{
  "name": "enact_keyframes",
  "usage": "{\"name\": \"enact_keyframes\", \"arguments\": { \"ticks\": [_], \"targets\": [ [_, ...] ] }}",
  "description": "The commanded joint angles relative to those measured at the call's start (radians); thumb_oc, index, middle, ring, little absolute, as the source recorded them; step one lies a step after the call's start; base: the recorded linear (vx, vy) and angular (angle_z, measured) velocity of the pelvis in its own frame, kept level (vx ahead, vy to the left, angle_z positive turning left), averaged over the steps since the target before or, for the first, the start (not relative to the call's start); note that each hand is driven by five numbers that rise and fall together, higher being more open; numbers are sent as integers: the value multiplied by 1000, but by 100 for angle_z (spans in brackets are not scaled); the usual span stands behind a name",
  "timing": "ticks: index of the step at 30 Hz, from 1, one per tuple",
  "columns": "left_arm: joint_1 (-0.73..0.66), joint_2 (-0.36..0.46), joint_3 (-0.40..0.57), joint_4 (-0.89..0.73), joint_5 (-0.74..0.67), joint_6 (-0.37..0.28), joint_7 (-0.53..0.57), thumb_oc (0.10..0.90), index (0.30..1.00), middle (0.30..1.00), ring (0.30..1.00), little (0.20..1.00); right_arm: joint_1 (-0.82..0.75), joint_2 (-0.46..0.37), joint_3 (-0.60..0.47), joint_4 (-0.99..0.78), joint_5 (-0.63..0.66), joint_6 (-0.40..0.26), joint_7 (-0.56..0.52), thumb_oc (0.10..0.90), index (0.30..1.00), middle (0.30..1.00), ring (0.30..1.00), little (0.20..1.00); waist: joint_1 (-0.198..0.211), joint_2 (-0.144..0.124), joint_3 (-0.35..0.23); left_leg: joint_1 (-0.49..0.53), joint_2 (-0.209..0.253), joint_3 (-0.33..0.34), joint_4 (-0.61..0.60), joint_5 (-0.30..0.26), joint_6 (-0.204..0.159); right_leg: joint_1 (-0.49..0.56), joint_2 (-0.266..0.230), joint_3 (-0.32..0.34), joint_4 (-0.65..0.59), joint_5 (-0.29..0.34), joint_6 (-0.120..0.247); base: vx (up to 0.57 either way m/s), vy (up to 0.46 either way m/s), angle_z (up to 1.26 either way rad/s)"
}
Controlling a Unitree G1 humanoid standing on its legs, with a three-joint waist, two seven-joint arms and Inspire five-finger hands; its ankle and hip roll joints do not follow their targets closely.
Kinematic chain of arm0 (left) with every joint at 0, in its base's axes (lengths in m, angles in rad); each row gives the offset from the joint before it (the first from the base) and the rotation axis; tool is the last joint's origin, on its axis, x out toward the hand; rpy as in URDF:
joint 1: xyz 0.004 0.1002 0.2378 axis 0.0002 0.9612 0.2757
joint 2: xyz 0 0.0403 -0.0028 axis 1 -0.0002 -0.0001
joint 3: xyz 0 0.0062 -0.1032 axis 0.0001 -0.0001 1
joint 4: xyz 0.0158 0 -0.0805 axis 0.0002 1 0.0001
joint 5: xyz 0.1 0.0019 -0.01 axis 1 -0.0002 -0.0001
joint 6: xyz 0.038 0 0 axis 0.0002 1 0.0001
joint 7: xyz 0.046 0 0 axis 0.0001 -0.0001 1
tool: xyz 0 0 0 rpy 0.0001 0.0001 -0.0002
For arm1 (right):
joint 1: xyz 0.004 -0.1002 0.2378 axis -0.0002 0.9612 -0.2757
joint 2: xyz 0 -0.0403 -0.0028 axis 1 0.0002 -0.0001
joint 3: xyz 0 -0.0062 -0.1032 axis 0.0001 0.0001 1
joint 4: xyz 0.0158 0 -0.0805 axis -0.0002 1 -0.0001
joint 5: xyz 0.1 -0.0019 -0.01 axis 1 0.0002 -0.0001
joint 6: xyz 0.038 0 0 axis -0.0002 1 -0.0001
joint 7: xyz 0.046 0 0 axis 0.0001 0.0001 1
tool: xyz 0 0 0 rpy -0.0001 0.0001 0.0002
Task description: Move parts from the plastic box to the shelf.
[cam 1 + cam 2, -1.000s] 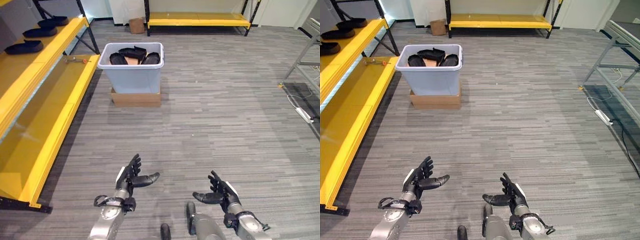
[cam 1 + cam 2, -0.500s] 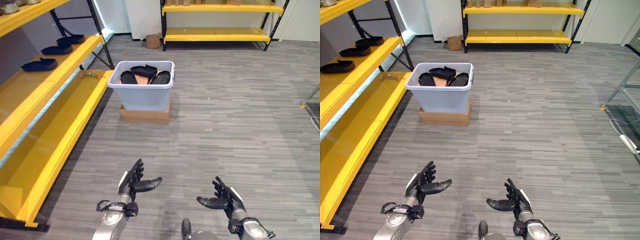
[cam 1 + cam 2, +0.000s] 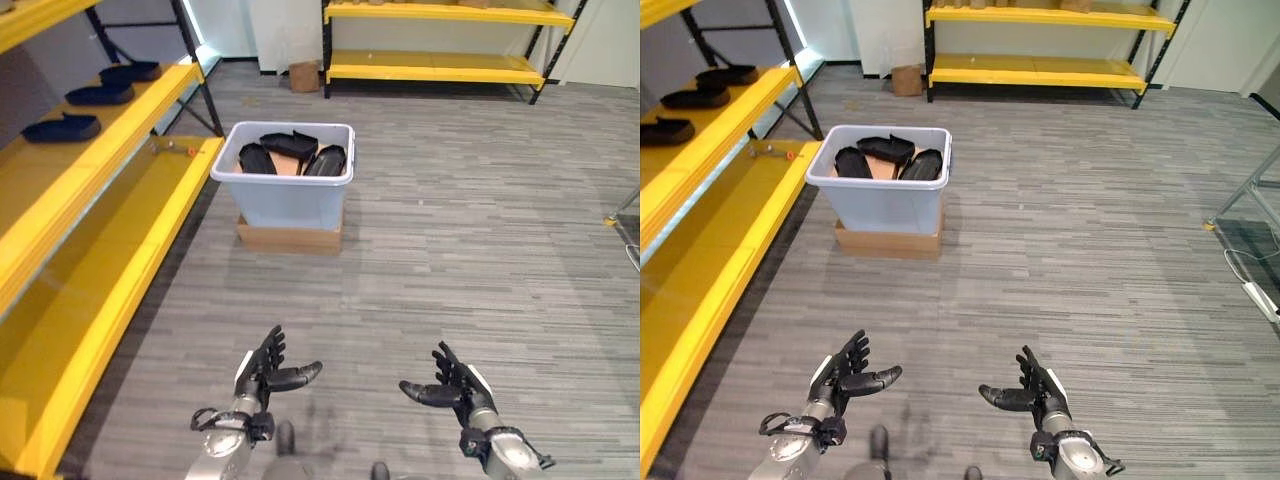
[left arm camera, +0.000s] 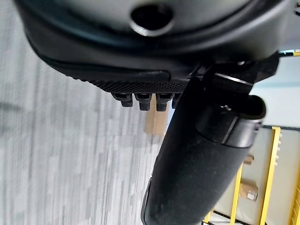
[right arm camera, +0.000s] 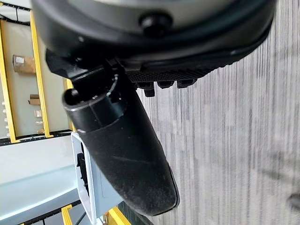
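Plastic box (image 3: 287,190) standing far ahead on the grey floor (image 3: 470,250), raised on a flat cardboard base (image 3: 288,236), just right of the yellow shelf (image 3: 95,235) running along the left. Inside the box, several dark parts (image 3: 291,154) lying heaped, none lifted out. On the shelf's upper level, far left, three more dark parts (image 3: 62,127) laid in a row. Against the far wall, a second yellow rack (image 3: 440,60) with a small cardboard carton (image 3: 304,76) on the floor beside it. Near, at the bottom, left hand (image 3: 262,372) raised with fingers spread and thumb out, released, holding nothing. Right hand (image 3: 457,388) beside it, well apart, likewise released, fingers relaxed, thumb pointing inward. Both well short of the box.

Right eye view: same layout, box (image 3: 880,190) far left of centre, both hands low and empty, left (image 3: 844,375) and right (image 3: 1043,393).

Left wrist view: thumb (image 4: 197,164) straight, fingertips (image 4: 140,100) showing in a row past the palm, nothing between them, floor beyond.

Right wrist view: thumb (image 5: 124,150) extended, fingertips (image 5: 164,84) straight, nothing grasped; edge of the pale box (image 5: 91,187) seen past the thumb.
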Motion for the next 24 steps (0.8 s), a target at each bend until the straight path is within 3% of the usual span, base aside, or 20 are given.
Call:
{"name": "enact_keyframes", "arguments": {
  "ticks": [1, 2, 3, 4, 5, 7, 8, 9, 11, 13, 14, 15, 18, 22, 24],
  "targets": [
    [-43, 50, 22, -132, 36, -87, -6, 900, 1000, 1000, 1000, 1000, -80, 3, -1, -94, 9, -72, 26, 900, 1000, 1000, 1000, 1000, 34, -25, -40, 20, -23, 24, 88, -130, 29, -67, -83, 26, 81, 38, 33, 168, 238, 9],
    [-50, 54, 21, -132, 37, -86, -2, 900, 1000, 1000, 1000, 1000, -84, 7, 2, -93, 9, -73, 25, 900, 1000, 1000, 1000, 1000, 34, -23, -39, 23, -35, 26, 85, -137, 39, -81, -92, 27, 113, 48, 38, 203, 344, 12],
    [-59, 61, 19, -135, 48, -83, 2, 900, 1000, 1000, 1000, 1000, -83, 16, 7, -94, 6, -73, 27, 900, 1000, 1000, 1000, 1000, 33, -17, -34, 35, -66, 24, 80, -155, 71, -146, -120, 32, 260, 114, 41, 154, 273, 7],
    [-59, 62, 20, -135, 48, -83, 2, 900, 1000, 1000, 1000, 1000, -84, 16, 8, -94, 6, -73, 27, 900, 1000, 1000, 1000, 1000, 34, -18, -36, 33, -67, 26, 80, -155, 72, -152, -122, 35, 265, 112, 42, 171, 356, 12],
    [-68, 70, 15, -139, 57, -83, 6, 900, 1000, 1000, 1000, 1000, -87, 22, 18, -96, 1, -73, 27, 900, 1000, 1000, 1000, 1000, 25, -9, -18, 56, -91, 28, 76, -167, 100, -222, -142, 43, 413, 231, 39, 65, 170, 9],
    [-75, 78, 14, -141, 60, -82, 6, 900, 1000, 1000, 1000, 1000, -86, 22, 20, -100, -1, -76, 28, 900, 1000, 1000, 1000, 1000, 16, 0, -4, 72, -93, 28, 70, -172, 109, -256, -135, 41, 477, 240, 33, 113, 197, 11],
    [-79, 80, 13, -138, 71, -80, 6, 900, 1000, 1000, 1000, 1000, -84, 24, 21, -104, -3, -77, 29, 900, 1000, 1000, 1000, 1000, 11, 8, 4, 87, -95, 25, 68, -184, 116, -290, -131, 32, 521, 214, 29, 171, 195, 10],
    [-82, 81, 11, -135, 76, -80, 3, 900, 1000, 1000, 1000, 1000, -85, 23, 18, -105, -1, -75, 30, 900, 1000, 1000, 1000, 1000, -1, 17, 10, 104, -93, 23, 60, -191, 119, -336, -95, 28, 535, 189, 26, 203, 144, 12],
    [-77, 78, 14, -131, 70, -81, -1, 900, 1000, 1000, 1000, 1000, -82, 16, 16, -105, 11, -73, 34, 900, 1000, 1000, 1000, 1000, -24, 23, 20, 153, -101, 18, 41, -200, 113, -401, -40, 14, 480, 143, 23, 245, 72, 14],
    [-74, 77, 19, -130, 69, -79, -2, 900, 1000, 1000, 1000, 1000, -79, 14, 12, -104, 13, -75, 33, 900, 1000, 1000, 1000, 1000, -30, 21, 22, 202, -109, 20, 17, -230, 106, -405, -64, -68, 327, 146, 26, 383, -51, 10],
    [-73, 69, 25, -124, 73, -79, -4, 900, 1000, 1000, 1000, 1000, -80, 11, 10, -101, 5, -77, 32, 900, 1000, 1000, 1000, 1000, -48, 15, 16, 250, -112, 10, 3, -249, 87, -427, -61, -87, 146, 179, 48, 488, -133, -10],
    [-70, 67, 26, -121, 73, -81, -6, 900, 1000, 1000, 1000, 1000, -81, 10, 12, -101, 0, -74, 33, 900, 1000, 1000, 1000, 1000, -56, 16, 15, 270, -106, 6, 4, -256, 80, -429, -55, -73, 97, 197, 58, 390, -117, 0],
    [-62, 60, 29, -126, 79, -83, -11, 900, 1000, 1000, 1000, 1000, -77, 6, 18, -119, -12, -71, 38, 900, 1000, 1000, 1000, 1000, -60, 17, 13, 311, -95, 0, 6, -268, 66, -417, -41, -69, 42, 223, 71, 304, -115, 15],
    [-68, 45, 13, -118, 83, -82, -16, 900, 1000, 1000, 1000, 1000, -68, -1, 19, -114, 9, -75, 42, 900, 1000, 1000, 1000, 1000, -64, 20, -19, 331, -69, 7, 36, -272, 43, -371, -19, -73, 74, 202, 43, 328, -166, 11],
    [-73, 44, 6, -125, 75, -81, -17, 900, 1000, 1000, 1000, 1000, -66, -12, 14, -125, 22, -78, 45, 900, 1000, 1000, 1000, 1000, -81, 41, -29, 322, -33, -1, 96, -242, 17, -370, 7, -81, 122, 157, 11, 406, -254, 26]
  ]
}}
